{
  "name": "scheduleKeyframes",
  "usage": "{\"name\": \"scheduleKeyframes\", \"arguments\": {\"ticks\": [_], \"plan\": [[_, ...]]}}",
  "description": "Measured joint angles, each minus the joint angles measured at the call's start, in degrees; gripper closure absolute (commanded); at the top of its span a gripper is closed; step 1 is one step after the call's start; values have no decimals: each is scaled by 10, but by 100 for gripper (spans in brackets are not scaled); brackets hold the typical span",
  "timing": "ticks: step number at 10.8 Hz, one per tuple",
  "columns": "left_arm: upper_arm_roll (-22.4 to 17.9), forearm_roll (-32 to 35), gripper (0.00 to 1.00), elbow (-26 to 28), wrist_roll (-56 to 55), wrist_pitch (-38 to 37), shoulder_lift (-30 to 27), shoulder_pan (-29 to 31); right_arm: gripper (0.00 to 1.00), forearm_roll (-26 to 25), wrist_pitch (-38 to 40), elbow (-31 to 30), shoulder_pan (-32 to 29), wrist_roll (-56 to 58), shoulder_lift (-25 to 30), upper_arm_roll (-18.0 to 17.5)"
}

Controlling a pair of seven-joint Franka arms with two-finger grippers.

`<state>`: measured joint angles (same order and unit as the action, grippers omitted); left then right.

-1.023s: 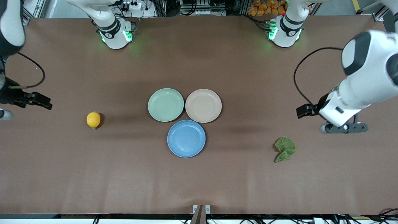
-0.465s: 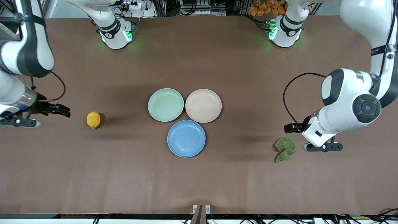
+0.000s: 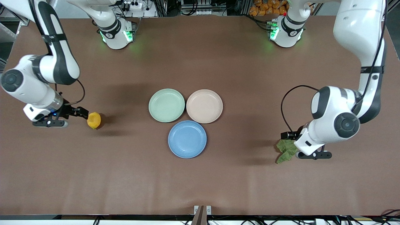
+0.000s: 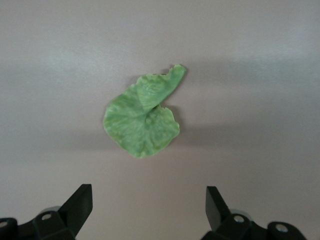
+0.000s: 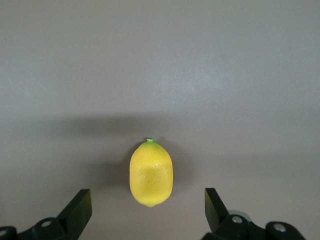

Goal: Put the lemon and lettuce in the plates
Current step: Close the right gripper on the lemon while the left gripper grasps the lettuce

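A small oval yellow lemon [image 3: 94,120] lay toward the right arm's end of the tabletop, a wrinkly green lettuce leaf [image 3: 285,150] toward the left arm's; the round blue plate [image 3: 187,139] and beige-pink plate [image 3: 204,106] sat empty between them.

A robotics lab, set up for tabletop manipulation trials. A wide table [image 3: 200,187] covered in plain brown matting fills the front view. Two white robot arms are bolted along its top edge, each base [image 3: 117,34] glowing with green status lights, and black cables [image 3: 289,103] loop from their wrists. Past the table edge stand aluminium framing [image 3: 34,9], a power strip [image 3: 132,5] and tangled wiring, with a stack of orange packets [image 3: 265,7] on a shelf. On the matting sit only test props: three pastel plates [image 3: 167,105], a lemon [image 3: 93,120] and a lettuce [image 3: 286,150] leaf. A small camera mount [image 3: 202,210] is clamped at the table's nearer edge.
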<state>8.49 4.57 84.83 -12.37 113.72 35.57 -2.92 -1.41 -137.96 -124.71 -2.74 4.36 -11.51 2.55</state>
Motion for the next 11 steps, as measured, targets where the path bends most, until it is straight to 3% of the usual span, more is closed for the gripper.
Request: {"name": "scheduleKeyframes", "arguments": {"ticks": [9, 10, 11], "plan": [[-2, 47, 0, -2, 15, 127, 94, 0, 0, 0, -163, -48, -6, 19, -103, 0], [-2, 47, 0, -3, 20, 136, 103, 0, 19, 0, -175, -50, -6, 19, -112, 0], [-2, 47, 0, -4, 21, 144, 110, 0, 47, 0, -181, -50, -6, 19, -118, 0]]}}
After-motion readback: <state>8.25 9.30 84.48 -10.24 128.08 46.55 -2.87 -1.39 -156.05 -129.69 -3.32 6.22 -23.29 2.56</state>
